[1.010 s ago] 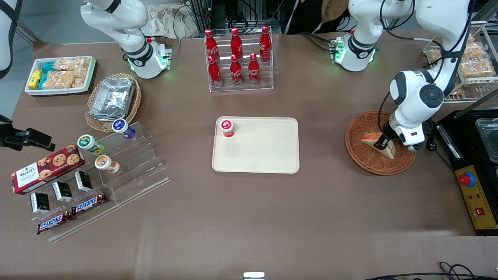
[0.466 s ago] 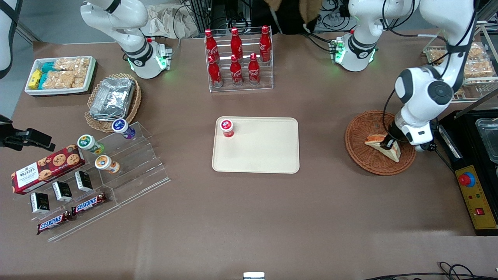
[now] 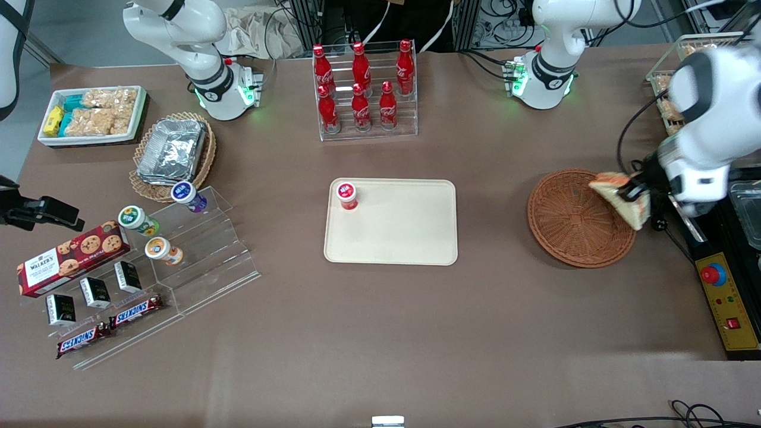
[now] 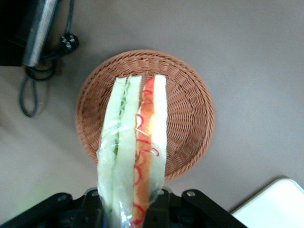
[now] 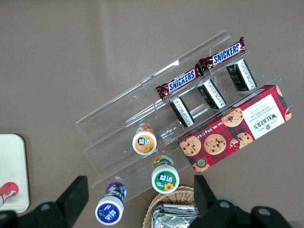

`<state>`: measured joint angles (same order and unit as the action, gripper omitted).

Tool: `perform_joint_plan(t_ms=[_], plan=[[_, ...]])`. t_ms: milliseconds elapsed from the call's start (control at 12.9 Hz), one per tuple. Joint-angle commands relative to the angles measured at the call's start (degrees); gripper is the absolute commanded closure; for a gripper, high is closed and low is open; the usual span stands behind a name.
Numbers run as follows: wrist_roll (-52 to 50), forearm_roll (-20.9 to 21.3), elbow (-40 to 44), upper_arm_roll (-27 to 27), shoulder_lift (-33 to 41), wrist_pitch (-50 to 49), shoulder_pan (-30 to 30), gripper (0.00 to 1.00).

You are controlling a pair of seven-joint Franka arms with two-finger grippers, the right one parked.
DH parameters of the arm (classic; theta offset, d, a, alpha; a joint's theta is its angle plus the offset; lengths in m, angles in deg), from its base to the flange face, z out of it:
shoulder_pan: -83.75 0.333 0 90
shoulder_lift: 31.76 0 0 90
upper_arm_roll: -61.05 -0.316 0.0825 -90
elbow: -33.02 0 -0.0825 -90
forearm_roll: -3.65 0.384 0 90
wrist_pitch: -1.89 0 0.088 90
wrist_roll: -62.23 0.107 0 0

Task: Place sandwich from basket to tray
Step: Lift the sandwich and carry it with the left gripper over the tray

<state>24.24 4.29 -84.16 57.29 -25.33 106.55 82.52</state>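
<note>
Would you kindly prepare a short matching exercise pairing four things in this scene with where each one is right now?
Things:
1. sandwich
2. basket
3. red-capped cup
4. gripper

States:
A. standing in a corner of the tray
B. shut on the wrapped wedge, raised over the basket's rim
C. lifted clear, held in the air
D. nothing left inside it

Pairs: 1-C, 2-D, 3-A, 4-B

The working arm is glossy white with rounded joint housings, a dark grey disc on 1 joint, green lights at its base, black cables trailing alongside, and a black hand.
</note>
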Motion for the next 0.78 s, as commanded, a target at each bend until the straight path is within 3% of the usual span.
perform_joint_plan(t_ms=[0, 311, 699], plan=[[6.2, 2.1, 9.6, 0.6, -0.2, -10.8, -0.3, 1.00], [21.0, 2.0, 20.7, 7.9, 0.0, -23.2, -0.2, 1.00], [15.1, 0.2, 26.6, 22.7, -2.5, -23.0, -0.1, 1.00]])
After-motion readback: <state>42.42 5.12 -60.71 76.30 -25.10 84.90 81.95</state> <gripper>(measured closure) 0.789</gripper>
